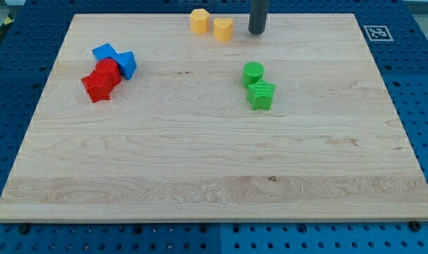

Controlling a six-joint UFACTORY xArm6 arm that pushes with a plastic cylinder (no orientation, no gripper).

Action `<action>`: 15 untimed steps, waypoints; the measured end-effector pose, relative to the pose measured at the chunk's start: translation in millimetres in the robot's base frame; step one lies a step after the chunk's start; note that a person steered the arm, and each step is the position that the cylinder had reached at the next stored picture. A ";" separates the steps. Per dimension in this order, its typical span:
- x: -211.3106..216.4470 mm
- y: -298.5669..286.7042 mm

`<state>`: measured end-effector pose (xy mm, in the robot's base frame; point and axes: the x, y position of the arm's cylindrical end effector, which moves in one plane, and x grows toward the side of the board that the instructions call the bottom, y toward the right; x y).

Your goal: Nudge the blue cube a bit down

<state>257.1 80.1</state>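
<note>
My tip (257, 32) stands upright at the view's top.

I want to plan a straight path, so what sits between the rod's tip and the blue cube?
In the camera view, two yellow blocks lie left of my tip, roughly toward the blue cube; beyond them, bare board.

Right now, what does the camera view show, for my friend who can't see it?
My tip sits at the wooden board's top, beside two yellow blocks. Blue blocks and red blocks cluster left; two green blocks sit right of centre.
</note>
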 end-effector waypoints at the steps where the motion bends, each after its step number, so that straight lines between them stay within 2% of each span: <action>1: 7.1 -5.5; 3: 5.3 -55.5; 5: -4.9 -46.9; 6: 25.9 -12.1; 7: 73.2 -17.0; 8: 77.6 -69.6; 9: 76.4 -86.5; 14: 70.5 -90.9; 15: 44.7 -139.3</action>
<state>301.8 -59.2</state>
